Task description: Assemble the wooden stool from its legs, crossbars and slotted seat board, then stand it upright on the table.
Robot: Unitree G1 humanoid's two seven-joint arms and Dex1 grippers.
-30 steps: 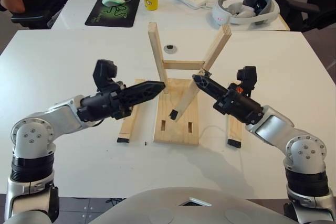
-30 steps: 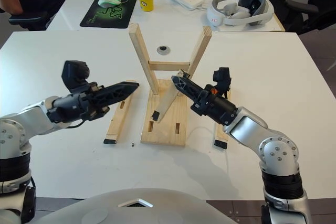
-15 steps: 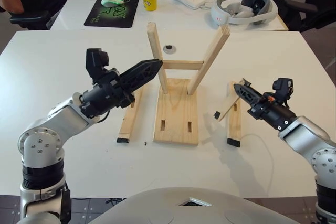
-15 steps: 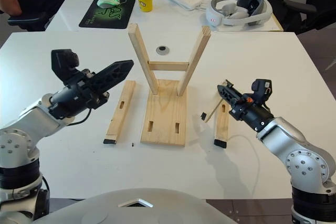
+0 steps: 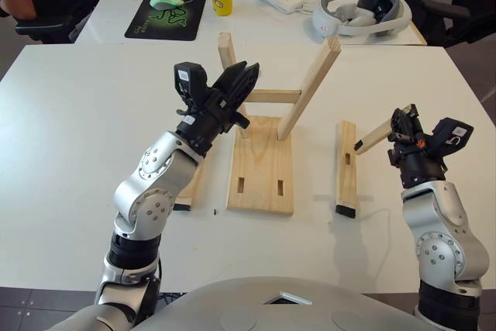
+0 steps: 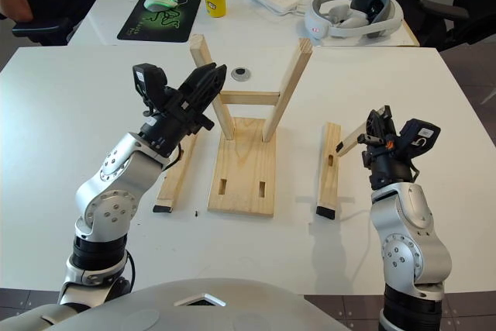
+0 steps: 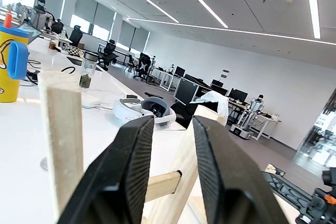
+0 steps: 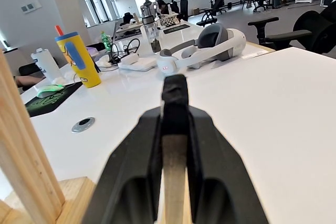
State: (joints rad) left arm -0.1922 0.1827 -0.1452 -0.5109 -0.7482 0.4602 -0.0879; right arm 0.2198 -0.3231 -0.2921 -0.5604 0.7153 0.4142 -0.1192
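Up close, wooden stick (image 8: 175, 174), perhaps crossbar, inside right claw (image 8: 174, 109).

Bright overhd strip lights (image 7: 199, 0) — soft shadows.

The left arm bends at the elbow, its forearm angled up and forward, and the left gripper (image 5: 242, 77) is raised with its jaws slightly parted. The right forearm stands nearly upright at the right side, and the right gripper (image 5: 402, 118) has its jaws clamped on a wooden stick (image 5: 373, 136).

Leg frame (image 5: 273, 96) atop flat seat board (image 5: 261, 172)
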